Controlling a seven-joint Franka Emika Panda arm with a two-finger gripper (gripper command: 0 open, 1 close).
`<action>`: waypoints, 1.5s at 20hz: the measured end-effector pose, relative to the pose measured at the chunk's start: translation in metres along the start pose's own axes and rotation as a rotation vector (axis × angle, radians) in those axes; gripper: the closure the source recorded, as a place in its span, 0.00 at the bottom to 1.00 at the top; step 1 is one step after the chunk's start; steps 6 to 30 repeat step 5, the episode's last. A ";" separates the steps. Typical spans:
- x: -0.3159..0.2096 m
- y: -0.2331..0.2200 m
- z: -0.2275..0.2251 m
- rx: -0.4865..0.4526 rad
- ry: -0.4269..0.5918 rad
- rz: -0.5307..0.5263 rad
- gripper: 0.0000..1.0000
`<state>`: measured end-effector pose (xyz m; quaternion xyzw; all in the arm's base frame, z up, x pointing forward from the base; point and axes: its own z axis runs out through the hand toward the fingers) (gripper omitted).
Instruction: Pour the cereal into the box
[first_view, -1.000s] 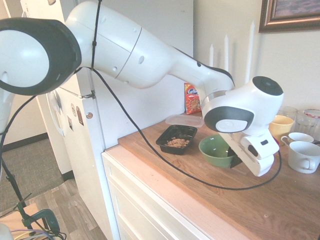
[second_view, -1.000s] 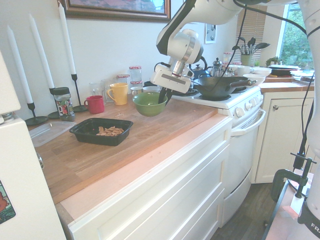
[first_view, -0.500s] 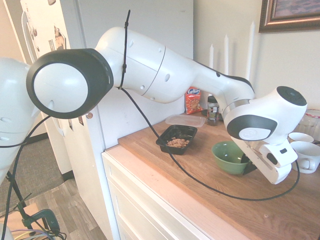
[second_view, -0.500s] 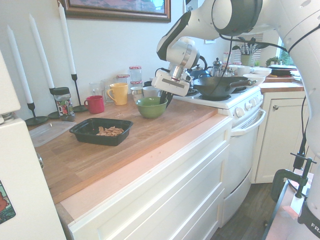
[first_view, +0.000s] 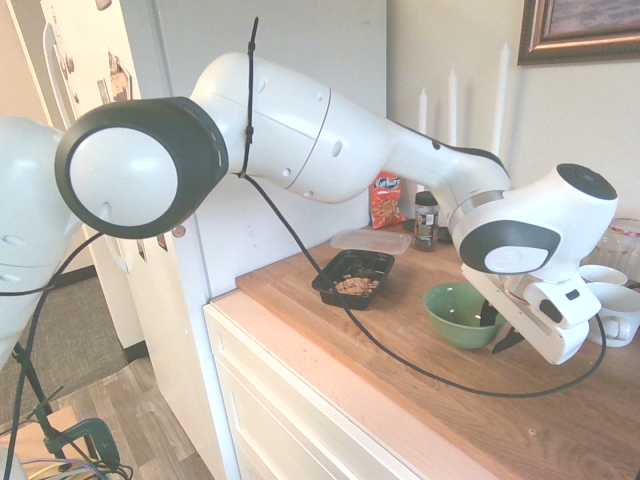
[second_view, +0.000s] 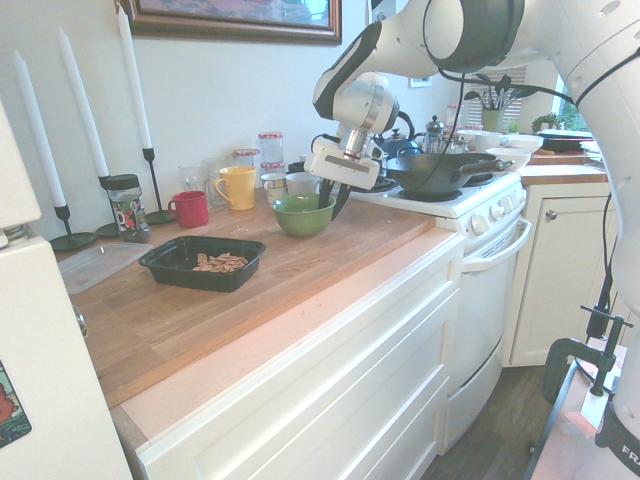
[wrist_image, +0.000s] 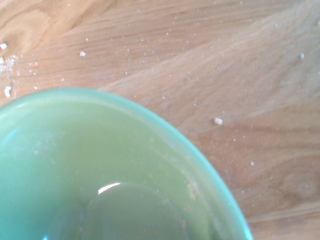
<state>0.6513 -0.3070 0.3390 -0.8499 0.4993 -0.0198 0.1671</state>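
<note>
In the second exterior view, you have the cereal (second_view: 220, 263) in the box (second_view: 202, 265) on the counter (second_view: 290, 285). Behind and to its right sits the bowl (second_view: 302, 215); the lid (second_view: 103, 264) lies just left of the box. Behind the box you find the jar (second_view: 128, 208), then, rightward, two mugs (second_view: 189, 209) (second_view: 237, 187). The pan (second_view: 440, 173) rests on the stove (second_view: 450, 205), right of the bowl.

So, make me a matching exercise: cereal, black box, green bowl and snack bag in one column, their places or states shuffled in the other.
1. cereal
2. black box
3. green bowl
4. snack bag

A. standing upright, orange-red
B. lying loose in the black box
C. on the counter, at the gripper
D. holding the light-brown pieces

Pairs: 1-B, 2-D, 3-C, 4-A
</note>
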 end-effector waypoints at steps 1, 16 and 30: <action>-0.004 -0.005 -0.009 -0.018 0.019 -0.022 0.00; -0.034 -0.034 -0.050 -0.132 0.126 -0.109 0.00; -0.034 -0.034 -0.050 -0.132 0.126 -0.109 0.00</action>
